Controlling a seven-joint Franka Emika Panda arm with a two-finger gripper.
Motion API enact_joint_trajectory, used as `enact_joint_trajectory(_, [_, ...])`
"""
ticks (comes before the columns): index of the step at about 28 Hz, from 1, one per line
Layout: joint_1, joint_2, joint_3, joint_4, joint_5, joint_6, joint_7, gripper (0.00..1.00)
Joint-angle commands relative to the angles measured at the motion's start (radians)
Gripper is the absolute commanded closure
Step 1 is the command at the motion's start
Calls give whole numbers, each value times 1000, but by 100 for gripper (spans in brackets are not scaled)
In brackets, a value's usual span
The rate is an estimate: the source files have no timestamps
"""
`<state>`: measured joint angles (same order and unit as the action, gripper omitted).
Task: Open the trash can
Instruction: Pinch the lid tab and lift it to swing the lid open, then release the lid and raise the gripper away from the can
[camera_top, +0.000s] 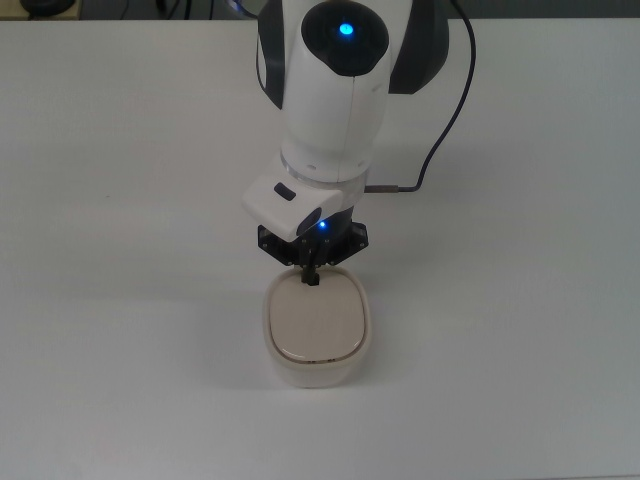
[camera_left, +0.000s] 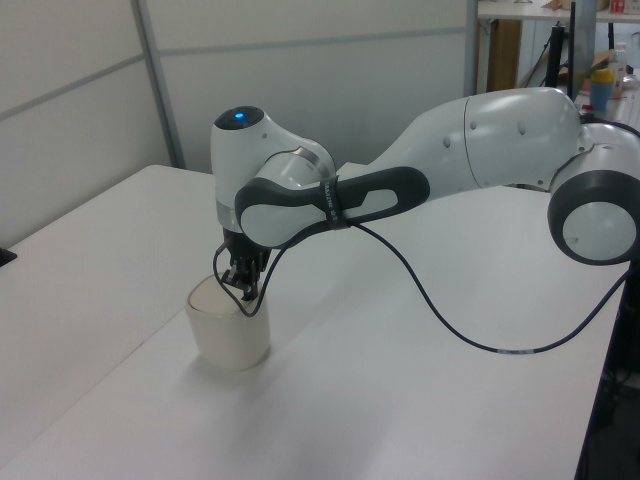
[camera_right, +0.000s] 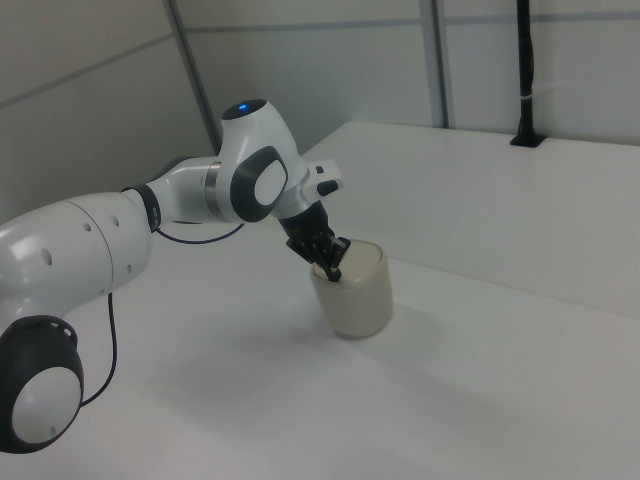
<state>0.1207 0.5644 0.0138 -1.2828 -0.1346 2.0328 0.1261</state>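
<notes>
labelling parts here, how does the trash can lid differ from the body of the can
The lid is beige, flat and faces up; the body is cream-white with upright rounded walls. The gripper tip meets the lid's edge, not the body's walls. Both share the same rounded-rectangle outline.

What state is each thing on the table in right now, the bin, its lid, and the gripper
trash can: upright on the white table.
lid: closed, lying flat on the bin.
gripper: fingers shut together, tip down at the lid's edge nearest the arm, holding nothing.
black cable: hangs loose from the arm, trailing onto the table.
</notes>
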Motion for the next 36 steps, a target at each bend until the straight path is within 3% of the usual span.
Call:
enact_joint_trajectory(1, [4,-12,-6,-15,30,3,12,96])
enact_joint_trajectory(3, [0,-53,-18,-13,69,-19,12,71])
enact_joint_trajectory(6, [-1,-87,-23,-13,87,-48,12,29])
enact_joint_trajectory(7, [-6,-107,-23,-13,95,-68,12,8])
enact_joint_trajectory(8, [-9,-116,-23,-13,98,-75,13,0])
enact_joint_trajectory(17, [-15,-175,-28,-13,99,-171,20,0])
enact_joint_trajectory(25, [-15,-233,-61,-13,96,-259,1,0])
enact_joint_trajectory(36, [-16,-247,-71,-13,89,-371,-54,0])
